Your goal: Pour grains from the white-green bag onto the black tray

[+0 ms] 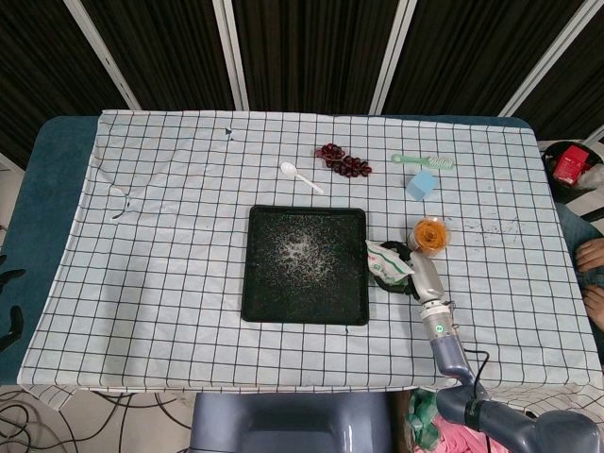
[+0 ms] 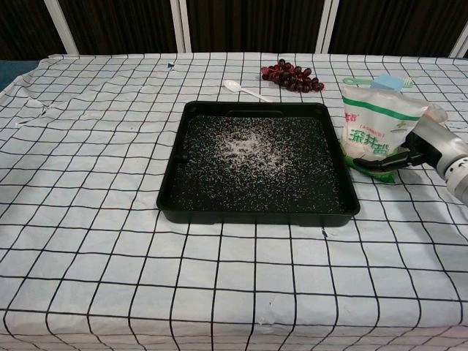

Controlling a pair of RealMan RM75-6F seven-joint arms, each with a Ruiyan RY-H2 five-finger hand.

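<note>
The black tray (image 1: 260, 307) (image 2: 170, 199) lies at the table's middle, with white grains (image 1: 300, 249) (image 2: 245, 150) scattered over its floor, thickest near the far centre. Just right of the tray my right hand (image 1: 408, 257) (image 2: 418, 150) grips the white-green bag (image 1: 385, 260) (image 2: 374, 128) from the right side. The bag stands roughly upright, its lower end at the cloth beside the tray's right rim. At the left edge of the head view, off the table, dark finger-like shapes (image 1: 9, 321) show; they look like my left hand, too cut off to read.
Behind the tray lie a white spoon (image 1: 300, 176) (image 2: 245, 88) and dark red grapes (image 1: 342, 160) (image 2: 291, 75). At the back right are a green brush (image 1: 422, 161), a blue block (image 1: 422, 184) and an orange cup (image 1: 429, 234), close behind the bag.
</note>
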